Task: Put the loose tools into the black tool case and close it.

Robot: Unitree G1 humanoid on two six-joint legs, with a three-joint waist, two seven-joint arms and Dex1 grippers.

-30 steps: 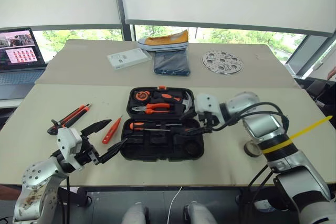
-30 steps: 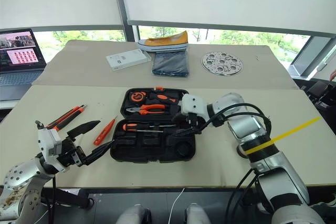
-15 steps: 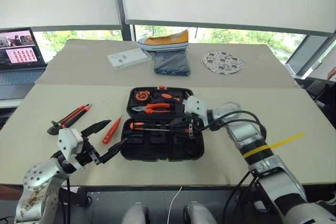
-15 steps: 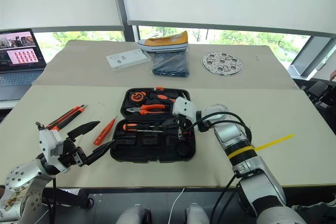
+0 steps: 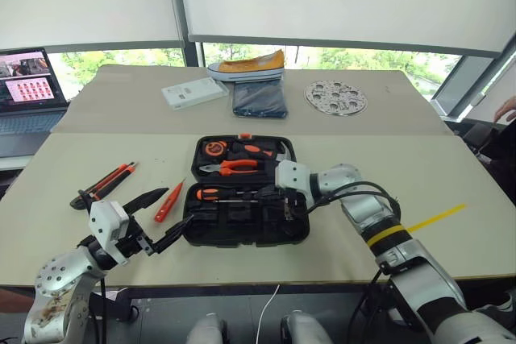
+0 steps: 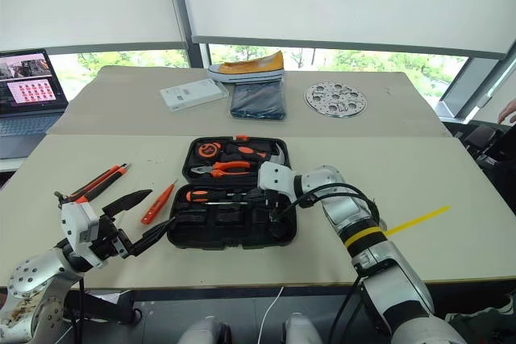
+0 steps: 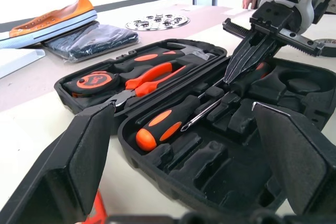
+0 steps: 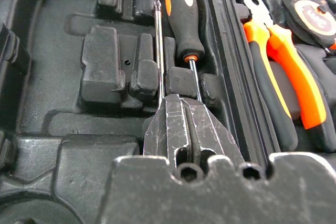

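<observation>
Beige tables (image 5: 339,151) stand before a window with the blinds down; a laptop (image 5: 28,86) sits far left, and a shoe (image 5: 246,66), a dark cloth (image 5: 258,100) and a perforated disc (image 5: 335,97) lie on the far table.

The case (image 5: 246,191) lies open at the near centre. Its far half holds the pliers (image 5: 234,167) and tape measure (image 5: 216,148). Its near half holds one screwdriver (image 8: 181,11) seated in its slot.

My right gripper (image 5: 284,201) is down inside the near half, jaws closed. A second screwdriver's thin shaft (image 8: 159,51) runs out from the tip of the closed fingers (image 8: 181,124), lying beside the seated one. I judge I am gripping this second tool near its handle end, though the handle is hidden.

My left gripper (image 5: 157,217) hovers just left of the case with jaws spread wide, holding nothing.

Still loose on the table to the left: the slim orange screwdriver (image 5: 170,201) near the case, and further left the knife (image 5: 105,184).

Step in hand, in my judgement: seating the second screwdriver. To do it well, I should line the shaft up with its moulded channel, press the handle flat into its recess, then release without dragging the tool out. Risk: a shaft riding on the ribs would stop the lid from closing.
</observation>
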